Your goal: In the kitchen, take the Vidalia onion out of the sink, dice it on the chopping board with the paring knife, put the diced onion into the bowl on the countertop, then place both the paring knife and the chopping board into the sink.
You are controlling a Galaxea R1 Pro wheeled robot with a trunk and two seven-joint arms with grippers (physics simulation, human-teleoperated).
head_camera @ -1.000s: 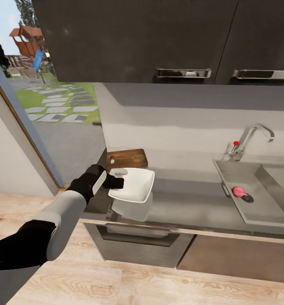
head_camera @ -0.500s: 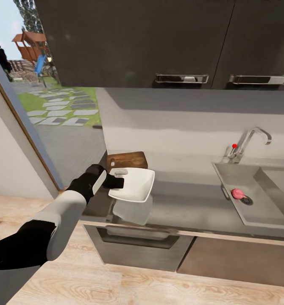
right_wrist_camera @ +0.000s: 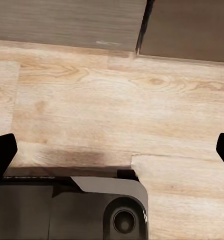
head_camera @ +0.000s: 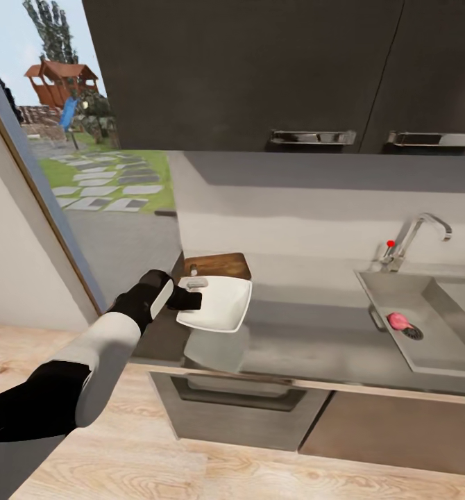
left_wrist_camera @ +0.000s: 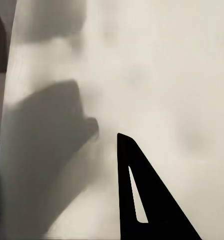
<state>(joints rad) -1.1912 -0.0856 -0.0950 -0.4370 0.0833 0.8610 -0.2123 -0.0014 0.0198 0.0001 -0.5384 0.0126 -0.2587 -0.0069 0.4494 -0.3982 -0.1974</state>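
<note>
The left gripper (head_camera: 191, 295) is clamped on the near-left rim of the shallow white squarish bowl (head_camera: 218, 305), holding it above the grey brushed-steel countertop (head_camera: 309, 340). The dark-brown wooden chopping board (head_camera: 218, 265) lies just behind. The pinkish-red Vidalia onion (head_camera: 398, 320) rests in the stainless-steel sink (head_camera: 434, 340), far right. The right gripper (right_wrist_camera: 112, 150) is spread wide above the wood floor (right_wrist_camera: 117, 110).

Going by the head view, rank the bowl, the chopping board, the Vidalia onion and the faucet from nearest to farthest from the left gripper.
1. The bowl: held at its rim by the left gripper.
2. The chopping board: just behind the bowl, against the wall.
3. The Vidalia onion: in the sink, far to the right.
4. The faucet: behind the sink; too close to the onion to separate firmly.
</note>
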